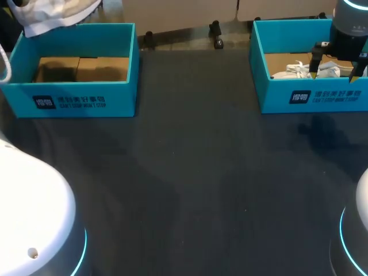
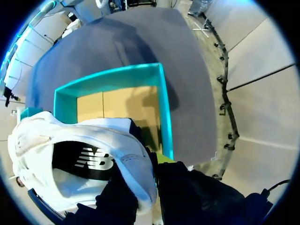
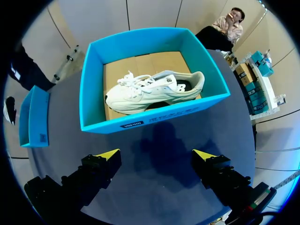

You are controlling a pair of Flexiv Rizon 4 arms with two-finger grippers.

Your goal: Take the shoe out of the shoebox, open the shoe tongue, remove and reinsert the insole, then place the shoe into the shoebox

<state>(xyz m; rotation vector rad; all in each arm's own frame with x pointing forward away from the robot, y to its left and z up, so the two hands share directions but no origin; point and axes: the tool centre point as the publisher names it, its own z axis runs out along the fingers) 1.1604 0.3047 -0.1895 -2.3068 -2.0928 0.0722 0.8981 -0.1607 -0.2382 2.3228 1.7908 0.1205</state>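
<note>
Fingers of right gripper (image 3: 156, 155) spread wide before teal cardboard shoebox (image 3: 154, 119) holding white laced sneaker (image 3: 150, 91); left fingers (image 2: 163, 158) clamp second white sneaker (image 2: 70, 136) above other teal shoebox (image 2: 117, 77).

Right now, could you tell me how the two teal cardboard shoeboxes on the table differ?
The left teal cardboard shoebox shows only its bare brown floor; the right teal shoebox holds a white sneaker. The open right gripper hangs over the right shoebox; the left gripper holds a second white shoe above the left shoebox. Both are lidless.
</note>
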